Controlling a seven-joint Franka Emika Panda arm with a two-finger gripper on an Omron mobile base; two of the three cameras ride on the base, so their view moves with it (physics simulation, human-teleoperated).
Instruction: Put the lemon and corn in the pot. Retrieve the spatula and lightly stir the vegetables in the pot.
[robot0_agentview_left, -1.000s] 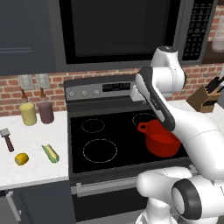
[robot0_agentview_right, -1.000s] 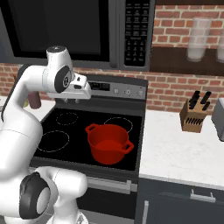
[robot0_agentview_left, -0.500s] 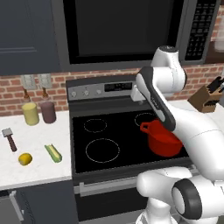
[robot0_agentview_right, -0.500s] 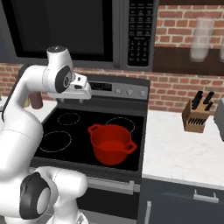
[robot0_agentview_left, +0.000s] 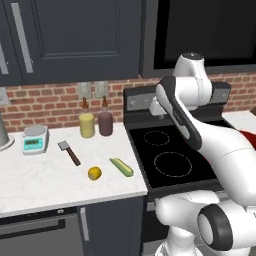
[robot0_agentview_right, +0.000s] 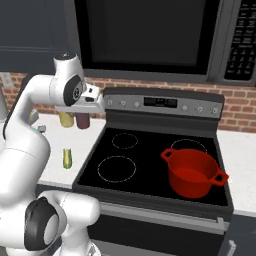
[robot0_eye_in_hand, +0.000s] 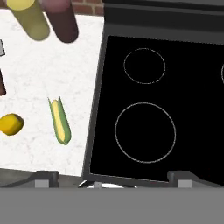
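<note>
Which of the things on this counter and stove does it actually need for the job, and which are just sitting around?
Needed for the job:
- lemon
- corn
- red pot on the stove
- spatula

Just lying about:
- pale yellow jar
- dark maroon jar
- small kitchen scale

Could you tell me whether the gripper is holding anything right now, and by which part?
Nothing is held: the gripper is open above the stove edge, with the lemon and corn lying on the counter.

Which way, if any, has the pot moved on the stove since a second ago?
No. The red pot sits at the front right of the stove cooktop as before; the whole view shifted, so the camera moved.
</note>
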